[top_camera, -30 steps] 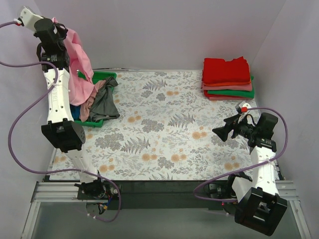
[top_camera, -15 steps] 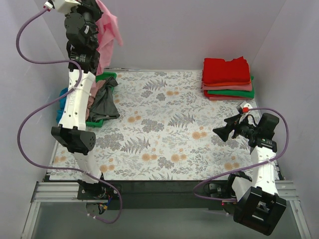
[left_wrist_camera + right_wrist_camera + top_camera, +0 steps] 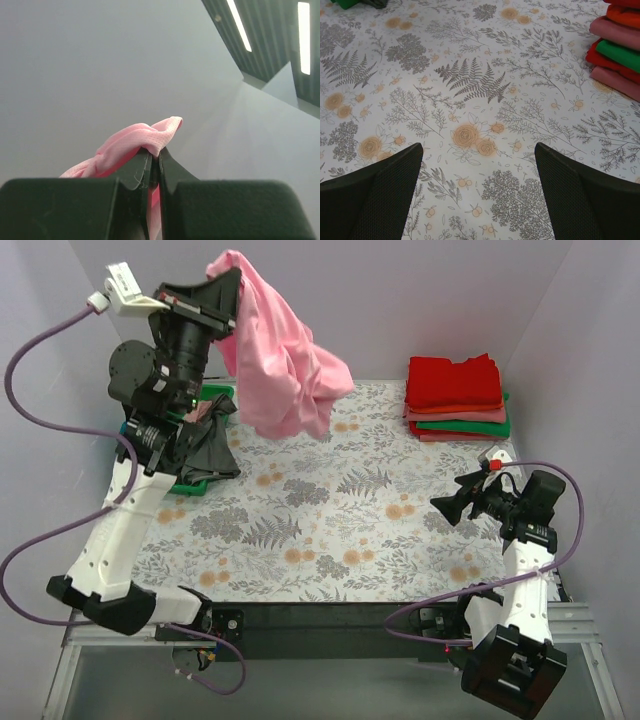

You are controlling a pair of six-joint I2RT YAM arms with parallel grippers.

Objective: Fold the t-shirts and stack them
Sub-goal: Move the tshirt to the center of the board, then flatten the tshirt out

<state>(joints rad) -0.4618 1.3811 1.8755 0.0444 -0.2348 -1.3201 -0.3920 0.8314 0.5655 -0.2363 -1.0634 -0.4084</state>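
My left gripper (image 3: 232,280) is raised high at the back left and shut on a light pink t-shirt (image 3: 280,365), which hangs from it in the air over the table's back left. In the left wrist view the pink cloth (image 3: 135,147) bunches between the closed fingers (image 3: 132,172). A stack of folded shirts (image 3: 456,398), red on top with salmon and green below, sits at the back right; it also shows in the right wrist view (image 3: 620,45). My right gripper (image 3: 450,507) is open and empty, low over the right side of the table.
A green plastic tray (image 3: 213,396) at the back left holds a grey shirt (image 3: 210,445) and a bit of blue cloth, partly hidden by my left arm. The floral table surface (image 3: 330,520) spreads between the arms. Purple cables loop beside both arms.
My left arm has swung from the far left toward the right, carrying the pink t-shirt up out of the tray and over the table. The right arm has barely moved.
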